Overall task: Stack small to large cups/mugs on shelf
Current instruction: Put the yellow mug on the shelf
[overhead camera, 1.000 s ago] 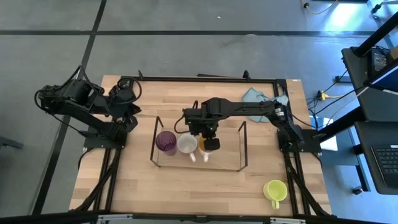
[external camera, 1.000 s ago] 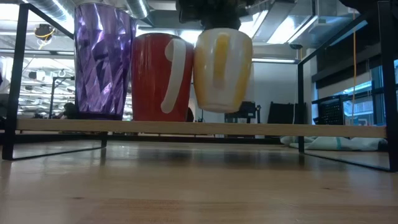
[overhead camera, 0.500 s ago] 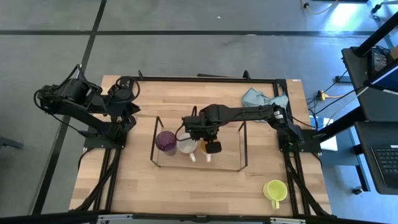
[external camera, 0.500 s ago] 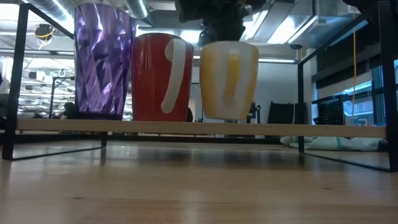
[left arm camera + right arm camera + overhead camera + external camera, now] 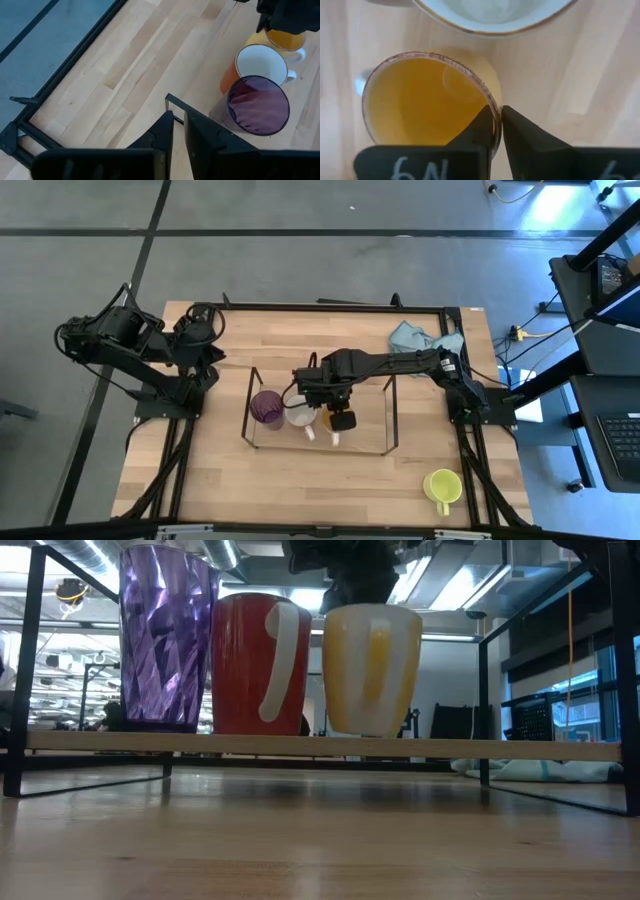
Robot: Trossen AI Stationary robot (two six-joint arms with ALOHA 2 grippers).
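Note:
On the black wire shelf [image 5: 388,416] three cups stand in a row by their bases: the dark purple cup [image 5: 165,635], the brown-orange mug [image 5: 258,665] with a white inside, and the orange mug [image 5: 372,670]. My right gripper [image 5: 498,125] reaches down from above and is shut on the orange mug [image 5: 425,100]. The yellow-green mug [image 5: 441,486] stands on the table near its right near corner. My left gripper [image 5: 178,127] waits slightly open over the table's far left part, away from the shelf. My right gripper pinches the orange mug's wall at its rim [image 5: 495,114], on the side away from the handle, one finger [image 5: 479,131] inside and the other [image 5: 522,136] outside. The fingers come from above, pointing down. The mug stands upright with its base on the shelf [image 5: 372,734].
A light blue cloth [image 5: 420,335] lies at the table's far right. To the right of the orange mug the shelf has free room up to its right end post [image 5: 484,700]. The black frame [image 5: 320,307] edges the table.
My right gripper has moved down and a little toward the near edge, still shut on the orange mug. The mug, earlier lifted and tilted against the brown-orange mug, now stands upright on the shelf, slightly apart from it.

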